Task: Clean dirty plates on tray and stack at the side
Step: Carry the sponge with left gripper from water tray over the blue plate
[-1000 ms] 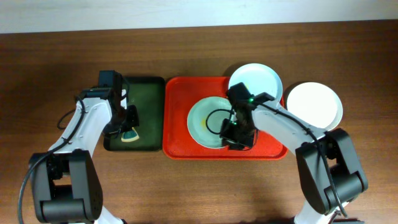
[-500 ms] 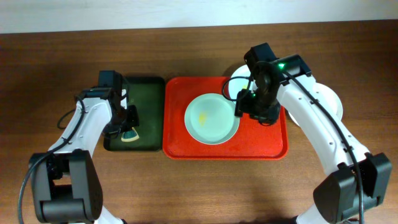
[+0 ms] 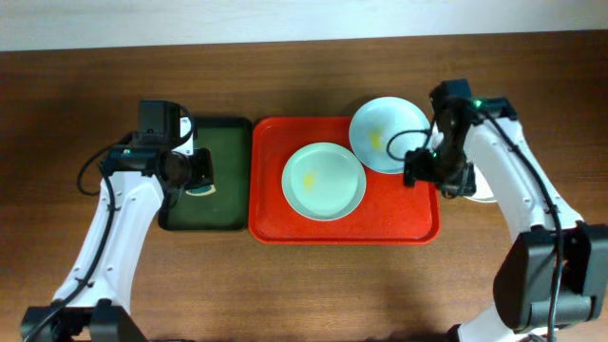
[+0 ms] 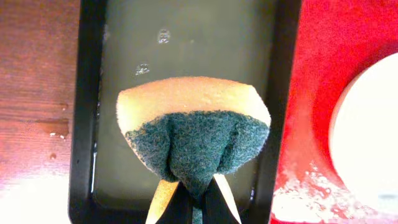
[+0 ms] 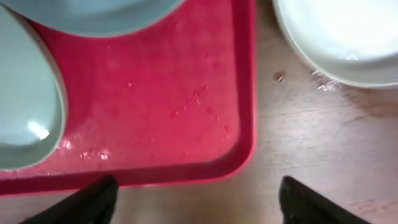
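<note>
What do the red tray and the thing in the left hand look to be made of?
Red tray: likely moulded plastic, glossy, with wet sheen and droplets. Left hand pinches a sponge: yellow foam, seemingly porous, backed with fuzzy green scouring fibre.

White arms (image 3: 112,226), black joints (image 3: 158,120), cables (image 3: 92,172)

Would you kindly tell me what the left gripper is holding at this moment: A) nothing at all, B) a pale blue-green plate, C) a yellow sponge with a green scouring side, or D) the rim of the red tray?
C: in the left wrist view the left gripper pinches the sponge, its green scouring side bunched between the fingers, over the dark green tray.
</note>
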### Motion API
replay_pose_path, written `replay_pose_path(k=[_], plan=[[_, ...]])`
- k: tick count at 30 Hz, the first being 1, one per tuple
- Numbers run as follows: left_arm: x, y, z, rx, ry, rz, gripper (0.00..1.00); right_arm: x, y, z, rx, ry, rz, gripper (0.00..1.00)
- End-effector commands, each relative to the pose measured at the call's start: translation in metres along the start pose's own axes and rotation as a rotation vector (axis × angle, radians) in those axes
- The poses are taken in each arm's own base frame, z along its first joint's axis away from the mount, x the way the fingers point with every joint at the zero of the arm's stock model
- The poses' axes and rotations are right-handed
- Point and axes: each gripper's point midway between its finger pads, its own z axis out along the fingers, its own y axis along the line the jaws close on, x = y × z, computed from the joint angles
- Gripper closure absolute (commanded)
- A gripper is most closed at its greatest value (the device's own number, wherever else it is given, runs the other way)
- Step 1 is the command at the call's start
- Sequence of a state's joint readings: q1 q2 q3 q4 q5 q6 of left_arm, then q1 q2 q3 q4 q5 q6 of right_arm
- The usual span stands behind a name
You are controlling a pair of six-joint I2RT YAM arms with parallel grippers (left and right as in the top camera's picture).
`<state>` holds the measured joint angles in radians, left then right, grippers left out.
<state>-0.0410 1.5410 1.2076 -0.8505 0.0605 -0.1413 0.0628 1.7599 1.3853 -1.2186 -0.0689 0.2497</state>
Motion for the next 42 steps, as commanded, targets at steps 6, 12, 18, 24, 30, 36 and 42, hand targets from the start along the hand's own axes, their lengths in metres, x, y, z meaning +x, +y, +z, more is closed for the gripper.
replay_pose_path(k=[6,12,18,24,30,36,42], plan=[[-0.027,-0.003,-0.054,-0.02,-0.041,0.03,1.0,0.032,0.034,0.05,-0.238,0.099,-0.032,0.22],[-0.024,-0.012,-0.036,-0.016,0.152,0.072,1.0,0.023,0.056,0.049,-0.342,0.058,-0.059,0.71],[-0.024,-0.066,0.009,0.086,0.189,0.176,1.0,0.021,0.084,0.064,-0.359,-0.014,-0.166,0.55],[-0.024,-0.107,0.031,0.088,0.154,0.286,1.0,0.017,0.105,0.072,-0.382,-0.076,-0.202,0.56],[-0.032,-0.114,0.039,0.104,0.119,0.293,1.0,0.011,0.108,0.085,-0.413,-0.121,-0.107,0.79],[-0.031,-0.127,0.049,0.118,0.101,0.32,1.0,0.021,0.128,0.085,-0.438,-0.072,0.016,0.9],[-0.02,-0.128,0.067,0.133,0.151,0.309,1.0,0.034,0.164,0.082,-0.471,-0.073,-0.003,0.46]])
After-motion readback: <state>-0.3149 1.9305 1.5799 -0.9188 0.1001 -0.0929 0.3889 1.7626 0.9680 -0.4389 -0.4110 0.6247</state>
